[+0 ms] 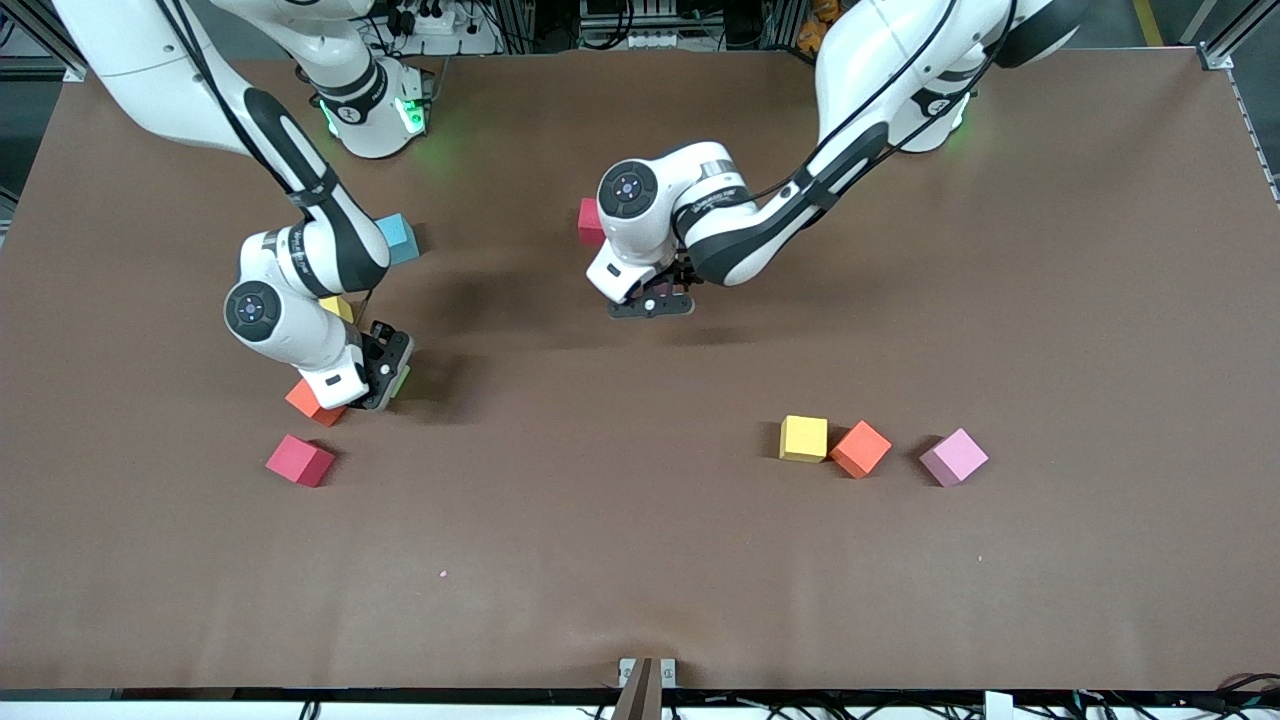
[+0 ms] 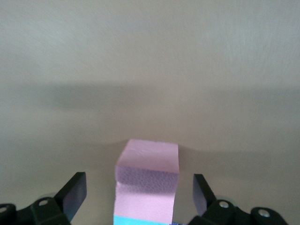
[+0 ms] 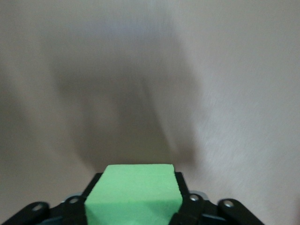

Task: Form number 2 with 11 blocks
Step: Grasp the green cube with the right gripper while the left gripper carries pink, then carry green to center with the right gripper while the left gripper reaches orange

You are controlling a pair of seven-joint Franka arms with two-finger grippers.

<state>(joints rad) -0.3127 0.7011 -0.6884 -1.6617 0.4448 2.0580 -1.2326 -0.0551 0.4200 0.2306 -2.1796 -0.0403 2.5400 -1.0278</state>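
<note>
We see the left gripper (image 1: 652, 303) low over the middle of the brown counter (image 1: 1050, 300), its jaws released and standing apart. In the left wrist view a pink block (image 2: 147, 180) sits between the two fingers (image 2: 74, 193), clear of both, with a strip of light blue showing at its lower edge. A red block (image 1: 590, 222) peeks out from the edge of the left arm's wrist, farther from the front camera than the gripper.

The right gripper (image 1: 385, 368) is down toward the right arm's end of the counter, its jaws clenched on a green block (image 3: 133, 196); the right wrist view shows that cube pinched between the fingers. Just beside this gripper an orange block (image 1: 312, 402) rests on the counter, partly covered by the wrist. A second red block (image 1: 300, 460) lies nearer to the front camera than that one. A blue block (image 1: 397, 238) and a small part of a yellow block (image 1: 338, 306) show by the right arm's forearm, farther from the camera.

Toward the left arm's end a row of three lies loose: another yellow block (image 1: 803, 438), touching it another orange block (image 1: 860, 449), and a little apart a second pink block (image 1: 953, 457).
</note>
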